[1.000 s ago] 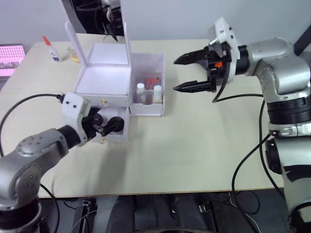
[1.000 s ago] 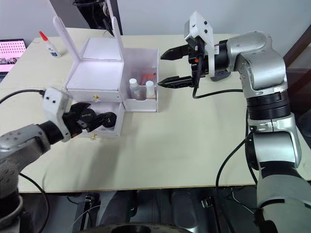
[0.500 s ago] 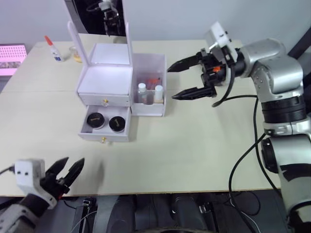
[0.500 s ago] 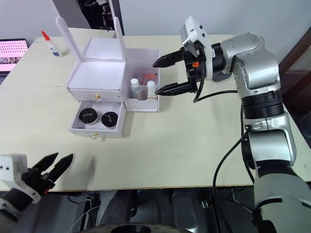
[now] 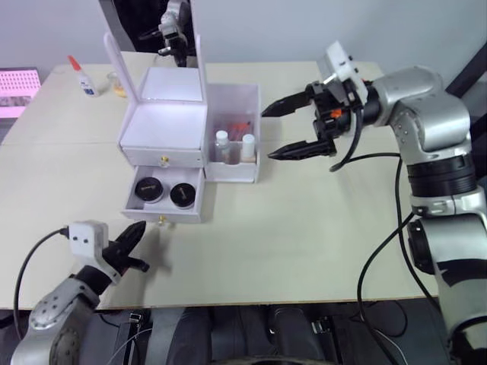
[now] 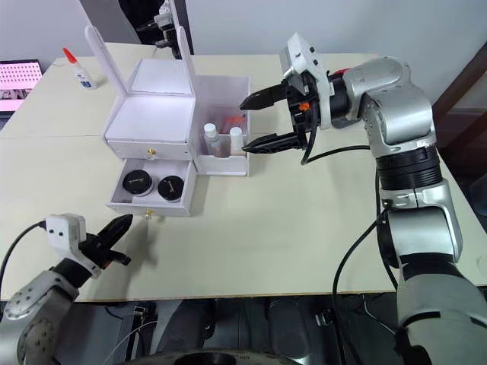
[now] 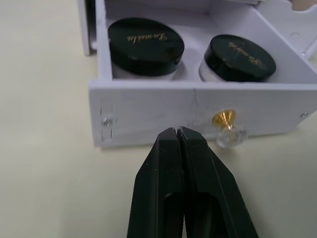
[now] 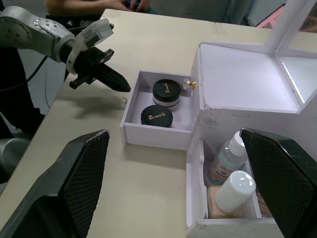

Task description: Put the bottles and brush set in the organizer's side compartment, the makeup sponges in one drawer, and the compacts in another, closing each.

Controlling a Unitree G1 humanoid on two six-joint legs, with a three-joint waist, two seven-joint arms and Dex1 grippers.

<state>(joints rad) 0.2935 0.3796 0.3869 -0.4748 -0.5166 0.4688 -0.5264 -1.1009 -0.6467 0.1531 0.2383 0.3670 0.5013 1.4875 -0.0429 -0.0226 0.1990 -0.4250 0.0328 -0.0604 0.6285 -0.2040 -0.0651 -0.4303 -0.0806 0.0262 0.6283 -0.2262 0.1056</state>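
Since a second ago, when it was over the open lower drawer with its open fingers at the compacts, the left gripper (image 5: 135, 245) has pulled away toward the table's near edge and has since swung back in to aim at the drawer; its two black fingers are pressed tight together with nothing between them. It now sits just in front of the organizer (image 5: 163, 125), pointing at the face of the pulled-out lower drawer (image 5: 163, 207), slightly to the side of the small gold knob (image 7: 224, 119).

Inside that open drawer lie the two compacts (image 5: 148, 188), side by side, black lids up. To the organizer's right, joined to it, stands the side compartment (image 5: 234, 141), holding the bottles (image 5: 221, 144) with white caps upright. The upper drawer is shut.

Further right of the organizer, the right gripper (image 5: 293, 131) hovers beside the side compartment with its fingers spread wide and empty; it has edged closer over the last second.

The step in hand looks like closing the lower drawer. To do it well, the closed fingertips should meet the drawer front squarely near the knob and push straight toward the organizer, slowly, so the light box does not slide or twist on the table (image 5: 304, 228).
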